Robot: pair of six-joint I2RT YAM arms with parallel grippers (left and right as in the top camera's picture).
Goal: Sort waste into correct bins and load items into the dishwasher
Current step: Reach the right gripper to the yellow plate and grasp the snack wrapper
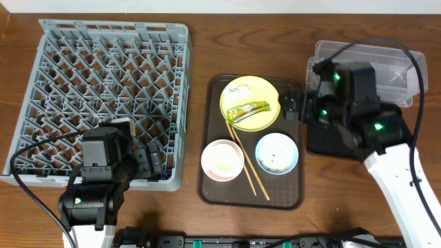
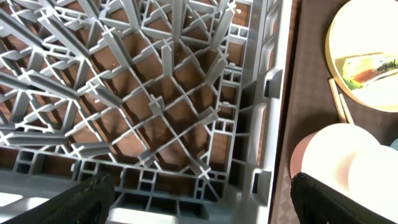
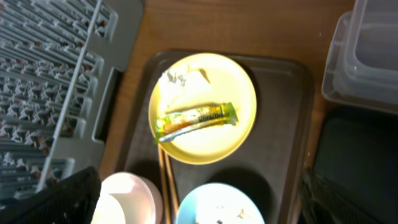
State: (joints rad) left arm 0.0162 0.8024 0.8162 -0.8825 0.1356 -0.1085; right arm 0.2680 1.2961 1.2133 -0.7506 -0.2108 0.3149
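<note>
Wooden tabletop (image 1: 207, 41) carried all items; positions below are referenced to the brown serving tray (image 1: 289, 196).

Hazards.
1. The snack wrapper (image 1: 248, 110) lay flat on the yellow plate (image 1: 260, 88) at the tray's far end, with the crumpled white scrap (image 3: 177, 78) beside it on the same plate. A thin, flat wrapper would likely slide under a pinch. Fingertips striking the plate could also shove it against the chopsticks (image 1: 244, 158), whose far ends lay at the plate's edge.
2. The light blue bowl (image 1: 286, 145) at the tray's near right held loose crumbs (image 1: 275, 162). Tilting it before it reached a bin would probably scatter them over the tray.
3. A cable (image 1: 375, 39) of the right arm draped over the clear tub (image 1: 393, 62), beyond the tray's right edge, so a snag was possible.

Position.
The right gripper (image 3: 205, 199) stood with fingers spread wide and empty above the tray's far right corner, near the wrapper but not touching it. The left gripper (image 2: 205, 199), likewise spread and empty, hung over the dish rack (image 1: 103, 69) off the tray's left edge, well apart from the wrapper.
</note>
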